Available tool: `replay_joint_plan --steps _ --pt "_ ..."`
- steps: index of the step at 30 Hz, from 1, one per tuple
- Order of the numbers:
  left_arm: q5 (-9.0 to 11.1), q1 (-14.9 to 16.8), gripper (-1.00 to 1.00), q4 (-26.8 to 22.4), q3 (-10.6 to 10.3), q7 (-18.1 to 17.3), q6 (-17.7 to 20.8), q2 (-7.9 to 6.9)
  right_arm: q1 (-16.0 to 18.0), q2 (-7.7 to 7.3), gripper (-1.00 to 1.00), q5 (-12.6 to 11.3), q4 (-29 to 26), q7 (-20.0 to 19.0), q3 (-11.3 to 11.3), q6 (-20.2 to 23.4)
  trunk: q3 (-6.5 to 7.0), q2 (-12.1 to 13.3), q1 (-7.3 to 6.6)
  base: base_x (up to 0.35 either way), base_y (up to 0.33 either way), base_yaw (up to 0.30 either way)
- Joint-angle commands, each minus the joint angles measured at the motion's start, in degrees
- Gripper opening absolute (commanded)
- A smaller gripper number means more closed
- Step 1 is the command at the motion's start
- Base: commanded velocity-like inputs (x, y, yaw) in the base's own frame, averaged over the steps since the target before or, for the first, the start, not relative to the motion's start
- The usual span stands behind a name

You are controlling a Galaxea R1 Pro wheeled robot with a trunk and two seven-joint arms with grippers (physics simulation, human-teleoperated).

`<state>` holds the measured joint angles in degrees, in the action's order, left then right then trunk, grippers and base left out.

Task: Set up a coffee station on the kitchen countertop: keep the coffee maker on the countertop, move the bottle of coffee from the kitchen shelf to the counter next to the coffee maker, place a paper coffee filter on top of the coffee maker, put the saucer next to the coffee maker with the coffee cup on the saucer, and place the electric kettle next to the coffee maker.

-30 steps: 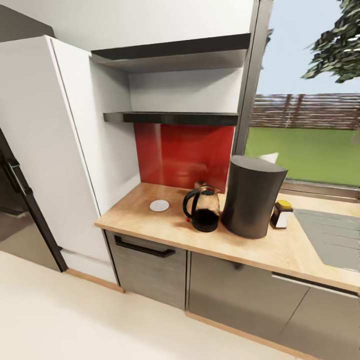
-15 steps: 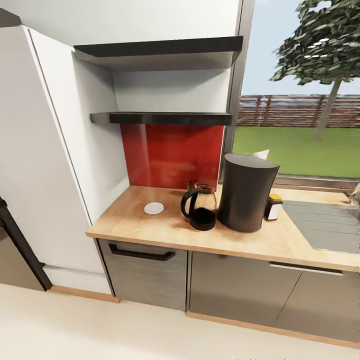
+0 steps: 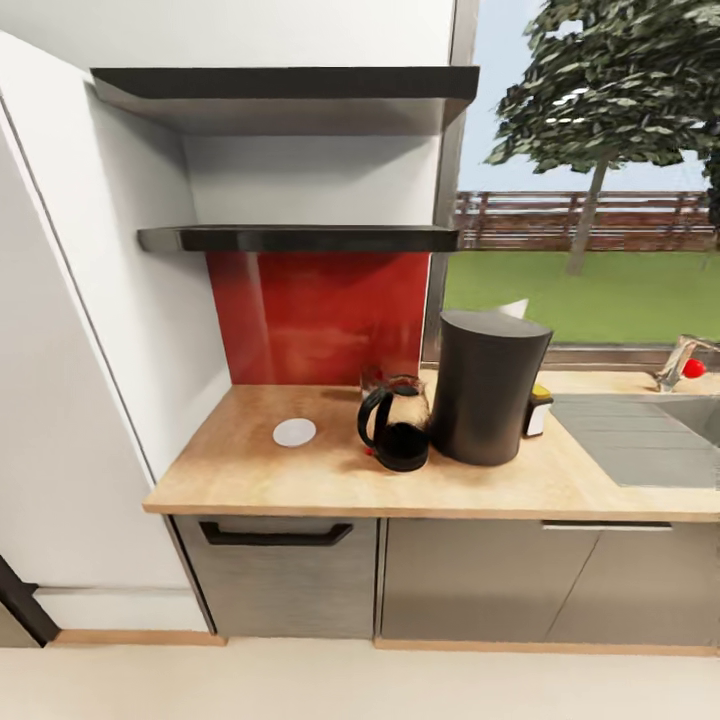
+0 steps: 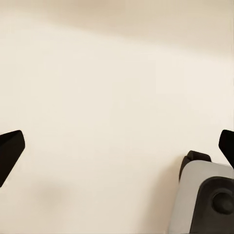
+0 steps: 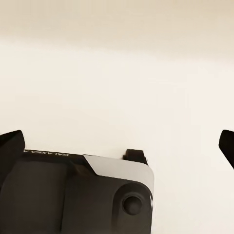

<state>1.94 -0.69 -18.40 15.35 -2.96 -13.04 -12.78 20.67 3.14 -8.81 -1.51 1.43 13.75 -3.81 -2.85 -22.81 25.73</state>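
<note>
Wooden kitchen countertop [image 3: 300,480], squarer in view after the camera swung, carried tall dark cylindrical coffee maker [image 3: 487,388], glass electric kettle [image 3: 398,432] touching-close beside it and round white saucer [image 3: 294,432]; both grippers' jaws stood released, empty.

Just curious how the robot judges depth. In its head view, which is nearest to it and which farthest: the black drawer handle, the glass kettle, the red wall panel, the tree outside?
1. Black drawer handle, on the cabinet front, left.
2. Glass kettle, mid-countertop.
3. Red wall panel, behind the counter.
4. Tree, outside the window, right.
</note>
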Motion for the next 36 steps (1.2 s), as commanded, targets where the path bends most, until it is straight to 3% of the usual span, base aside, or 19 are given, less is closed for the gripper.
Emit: replay_joint_plan --steps 1,4,8,13,29,36 --pt "0.2 -0.1 1.00 -0.1 0.2 -0.3 0.0 -0.14 0.1 0.03 1.00 -0.6 0.1 0.1 0.5 -0.2 -0.11 -0.1 0.06 0.213 0.296 -0.278" --pt "0.0 -0.5 1.00 0.3 0.2 -0.1 0.2 -1.09 0.1 0.03 1.00 -0.6 0.1 0.1 0.5 -0.2 -0.11 -0.1 0.06 0.226 0.285 -0.278" --pt "-0.1 -0.5 1.00 7.2 0.1 0.0 0.2 -2.83 0.1 0.11 1.00 -0.6 0.1 0.1 0.5 -0.2 -0.11 -0.1 0.06 0.213 0.282 -0.164" --pt "-0.1 -0.6 1.00 10.1 -0.1 0.0 0.2 -3.09 0.1 0.16 1.00 -0.6 0.1 0.1 0.5 -0.2 -0.11 -0.1 0.06 0.071 0.298 -0.031" --pt "-0.4 -0.5 1.00 11.8 -0.7 0.0 0.4 -3.07 0.1 0.08 1.00 -0.5 0.1 0.1 0.6 -0.3 -0.11 -0.1 0.06 -0.008 0.306 -0.001" --pt "-4.1 -0.5 1.00 12.0 -0.7 0.0 0.5 -2.92 0.1 0.04 1.00 -0.5 0.1 0.1 0.6 -0.3 -0.11 -0.1 0.06 0.000 0.307 0.000"
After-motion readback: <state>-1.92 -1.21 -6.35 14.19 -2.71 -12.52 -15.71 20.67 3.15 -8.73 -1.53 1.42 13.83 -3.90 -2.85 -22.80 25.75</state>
